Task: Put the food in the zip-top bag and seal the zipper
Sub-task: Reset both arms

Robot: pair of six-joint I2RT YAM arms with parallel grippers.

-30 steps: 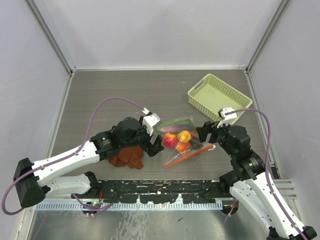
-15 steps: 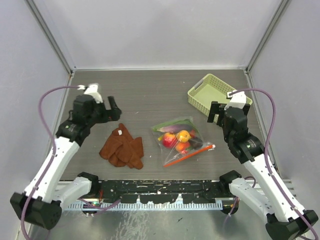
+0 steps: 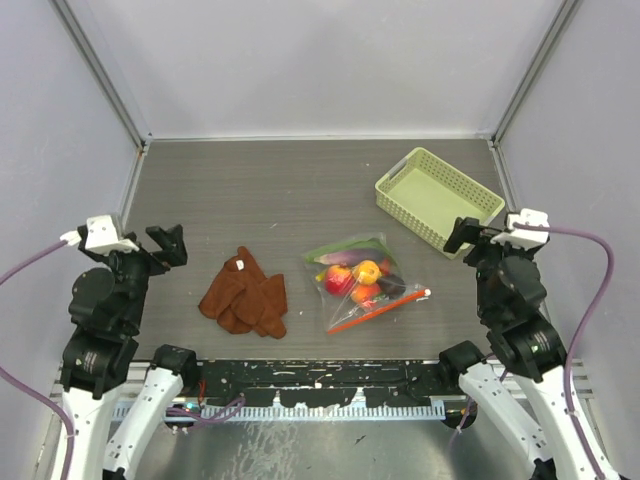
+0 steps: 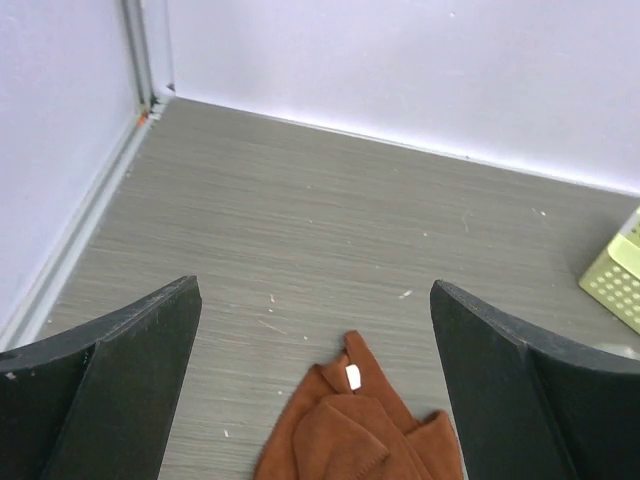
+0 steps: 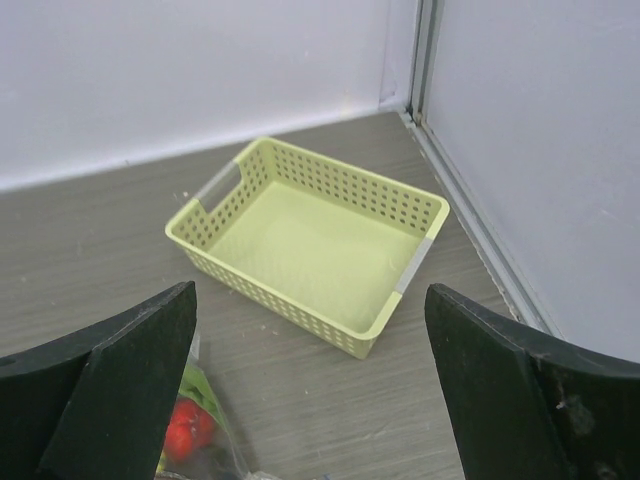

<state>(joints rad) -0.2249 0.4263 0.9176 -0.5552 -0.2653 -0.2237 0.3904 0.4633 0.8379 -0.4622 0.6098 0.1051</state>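
- Both arms have pulled back from the middle to the outer sides of the tabletop [image 3: 260, 190]. The left end effector [image 3: 170, 245] was at the left edge of the zip-top bag a second ago and now hangs well apart from it. The right end effector [image 3: 462, 235] has risen beside the pale green basket [image 3: 440, 190].
- Each end effector is released, with its jaws spread wide and nothing between them; both wrist views confirm this.
- The zip-top bag [image 3: 360, 280] lies flat near the centre with the food [image 3: 340, 280] apparently inside. The zipper [image 3: 378, 310] runs along its near edge.
- Whether the zipper is pressed shut along its full length is too fine to tell from above. If a gap remains, lifting or nudging the bag would probably let a round piece roll out.
- A return pass could pinch wrinkled film instead of the strip, dragging the bag rather than sealing it.
- A left arm reaching in low might snag the cloth and push it into the bag.
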